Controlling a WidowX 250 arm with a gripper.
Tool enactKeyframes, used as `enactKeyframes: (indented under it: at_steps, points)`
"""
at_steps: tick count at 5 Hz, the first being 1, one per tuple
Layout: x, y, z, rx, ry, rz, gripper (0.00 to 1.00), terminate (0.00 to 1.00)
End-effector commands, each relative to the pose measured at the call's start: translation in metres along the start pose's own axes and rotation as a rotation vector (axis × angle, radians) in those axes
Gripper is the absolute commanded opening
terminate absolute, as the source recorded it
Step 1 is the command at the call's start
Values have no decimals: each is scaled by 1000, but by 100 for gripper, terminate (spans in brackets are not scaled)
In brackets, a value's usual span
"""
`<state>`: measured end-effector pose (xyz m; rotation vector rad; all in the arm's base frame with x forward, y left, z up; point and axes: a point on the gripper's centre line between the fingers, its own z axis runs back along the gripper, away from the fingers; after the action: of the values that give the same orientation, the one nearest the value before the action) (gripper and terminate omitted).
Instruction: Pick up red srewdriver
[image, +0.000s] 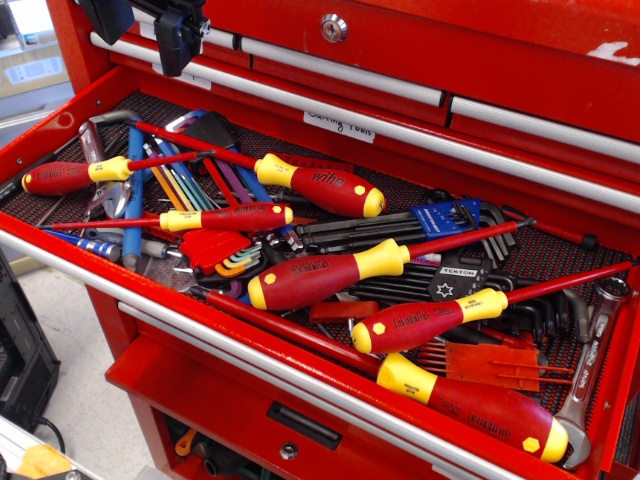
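Note:
The red srewdriver (62, 178) lies at the far left of the open drawer. It has a short slim dark-red handle with its butt to the left, a yellow collar and a thin red shaft pointing right over the other tools. My black gripper (176, 42) hangs at the top left of the view, above the drawer's back edge, well above and behind the screwdriver. It holds nothing that I can see. Its jaws are partly cut off by the frame, but I can tell that they are open.
A longer slim red screwdriver (232, 217) lies just right of it. Several thick red-and-yellow screwdrivers (322, 276) fill the middle and right. Coloured hex keys (190, 180), a black hex key set (440, 262) and wrenches (592, 350) crowd the red drawer (60, 255).

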<state>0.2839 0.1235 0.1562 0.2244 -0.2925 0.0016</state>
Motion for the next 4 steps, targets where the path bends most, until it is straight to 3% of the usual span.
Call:
enactKeyframes:
  at_steps: [1, 2, 3, 4]
  points:
    - [0, 0, 0, 0, 0, 0, 100, 0]
    - [-12, 11, -15, -102, 16, -215, 100, 0]
    - [-24, 18, -39, -189, -56, -414, 100, 0]
    - [-31, 22, -49, -236, -59, -480, 100, 0]
